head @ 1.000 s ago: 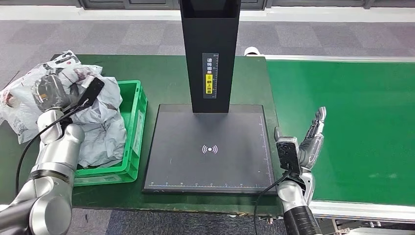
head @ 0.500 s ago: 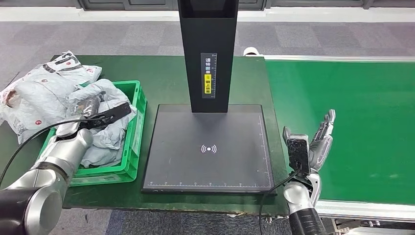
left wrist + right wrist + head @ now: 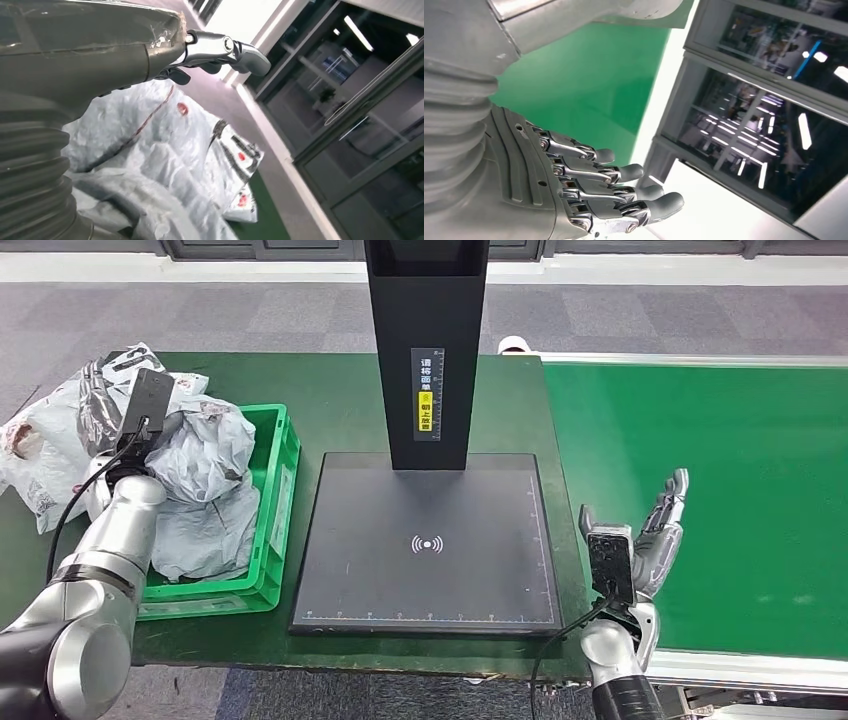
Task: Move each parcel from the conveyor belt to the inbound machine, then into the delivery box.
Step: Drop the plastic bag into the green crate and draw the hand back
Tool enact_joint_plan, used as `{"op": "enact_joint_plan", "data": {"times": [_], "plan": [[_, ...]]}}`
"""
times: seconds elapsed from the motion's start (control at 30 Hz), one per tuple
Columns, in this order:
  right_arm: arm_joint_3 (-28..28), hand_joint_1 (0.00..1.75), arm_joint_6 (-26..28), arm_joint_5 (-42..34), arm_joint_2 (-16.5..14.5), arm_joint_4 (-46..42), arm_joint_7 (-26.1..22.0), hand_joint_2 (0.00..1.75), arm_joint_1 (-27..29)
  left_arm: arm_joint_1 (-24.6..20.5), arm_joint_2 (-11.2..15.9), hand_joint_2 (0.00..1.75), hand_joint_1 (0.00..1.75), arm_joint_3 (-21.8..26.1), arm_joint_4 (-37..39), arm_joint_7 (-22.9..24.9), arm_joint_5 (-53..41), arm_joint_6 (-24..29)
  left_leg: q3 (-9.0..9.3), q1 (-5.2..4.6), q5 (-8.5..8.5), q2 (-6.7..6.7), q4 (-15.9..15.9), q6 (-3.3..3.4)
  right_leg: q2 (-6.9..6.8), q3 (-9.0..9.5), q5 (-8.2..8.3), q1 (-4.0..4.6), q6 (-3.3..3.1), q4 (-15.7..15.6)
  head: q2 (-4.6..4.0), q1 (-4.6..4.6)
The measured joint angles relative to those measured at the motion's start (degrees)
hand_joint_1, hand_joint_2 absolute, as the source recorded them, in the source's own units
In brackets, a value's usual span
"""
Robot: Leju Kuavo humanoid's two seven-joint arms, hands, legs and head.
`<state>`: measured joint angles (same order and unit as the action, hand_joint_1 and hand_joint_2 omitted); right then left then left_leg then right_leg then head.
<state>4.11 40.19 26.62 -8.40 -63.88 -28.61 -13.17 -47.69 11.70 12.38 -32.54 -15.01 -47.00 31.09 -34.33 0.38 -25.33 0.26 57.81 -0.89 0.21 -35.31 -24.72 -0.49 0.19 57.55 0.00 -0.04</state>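
A: Status, step in hand?
B: Pick-up end, by my read. Left robot hand [image 3: 105, 405] is up over the green delivery box [image 3: 282, 502] and the parcel pile [image 3: 205, 465]; its wrist view shows the fingers [image 3: 227, 49] extended over the bags with nothing in them. Judged empty, fingers apart.

A: Right side?
B: Right robot hand [image 3: 650, 535] is at the near edge of the conveyor belt [image 3: 720, 470], raised, fingers [image 3: 624, 192] spread, holding nothing.

A: Parcels, where?
B: Item: grey poly mailers, several. Loc: heaped in and over the delivery box, more spilling onto the tabletop [image 3: 330, 400] just beside the box's far left side. No parcel seen on the belt stretch in the head view. Scan plate of the inbound machine [image 3: 430, 540] is bare, black column behind it.

A: Condition?
B: Crumpled, soft, shiny film; red marks and black print on some. Likely slippery and floppy, so a grip needs to bunch the film.

A: Next move?
B: Prob. pick the next parcel from the pile with the left robot hand, then take it to the scan plate. Left should stay at the pile and grasp a bag.
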Motion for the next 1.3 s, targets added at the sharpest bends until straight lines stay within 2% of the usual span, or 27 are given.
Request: {"op": "enact_joint_plan", "data": {"times": [0.1,0.3,0.5,0.67,1.07,1.3], "plan": [[0.0,0.0,0.0,-0.21,-0.02,-0.1,0.09,1.75,-0.11,0.18,-0.15,1.75,0.0,-1.71,-1.91,3.38,-3.16,-1.24,-0.02,0.0,0.0,-0.04,0.0,0.0,-0.02,0.01,0.0,0.0,0.0,0.0,0.0,0.0],[0.08,0.0,-0.02,-0.34,-0.08,-0.08,1.18,1.75,-0.79,-0.22,0.49,1.75,0.0,-7.45,-3.33,9.95,-7.02,-8.36,-0.03,0.0,0.0,-0.07,0.0,0.0,-0.03,0.0,0.0,0.0,0.0,0.0,0.0,0.0],[0.21,0.0,-0.06,-1.18,-0.08,-0.09,1.83,1.75,-0.92,-1.29,1.49,1.75,0.0,-10.31,-2.94,10.57,-5.91,-14.05,-0.03,0.01,0.0,-0.07,0.0,0.0,-0.03,-0.01,0.0,0.01,0.0,0.0,0.0,0.0],[0.22,0.0,-0.44,-2.09,0.0,-0.57,2.19,1.75,-0.81,-3.0,1.97,1.75,0.0,-11.11,-2.75,9.39,-1.15,-19.21,-0.04,0.0,0.0,-0.07,0.0,0.0,-0.02,-0.02,0.0,0.0,0.0,0.0,0.0,0.0],[0.22,0.0,-0.88,-2.26,0.01,-1.37,2.26,1.75,-0.74,-4.37,2.01,1.75,0.0,-11.9,-2.74,9.57,0.27,-21.33,-0.04,0.0,0.0,-0.07,0.0,0.0,-0.02,-0.04,0.0,0.0,0.0,0.0,0.0,0.0],[0.22,0.0,-1.43,-1.97,0.01,-2.38,2.89,1.75,-0.11,-7.38,2.01,1.75,0.0,-14.43,-2.63,11.66,-1.33,-24.02,-0.06,0.0,0.0,-0.08,0.0,0.0,-0.03,-0.03,0.0,0.0,0.0,0.0,0.0,0.0]]}}
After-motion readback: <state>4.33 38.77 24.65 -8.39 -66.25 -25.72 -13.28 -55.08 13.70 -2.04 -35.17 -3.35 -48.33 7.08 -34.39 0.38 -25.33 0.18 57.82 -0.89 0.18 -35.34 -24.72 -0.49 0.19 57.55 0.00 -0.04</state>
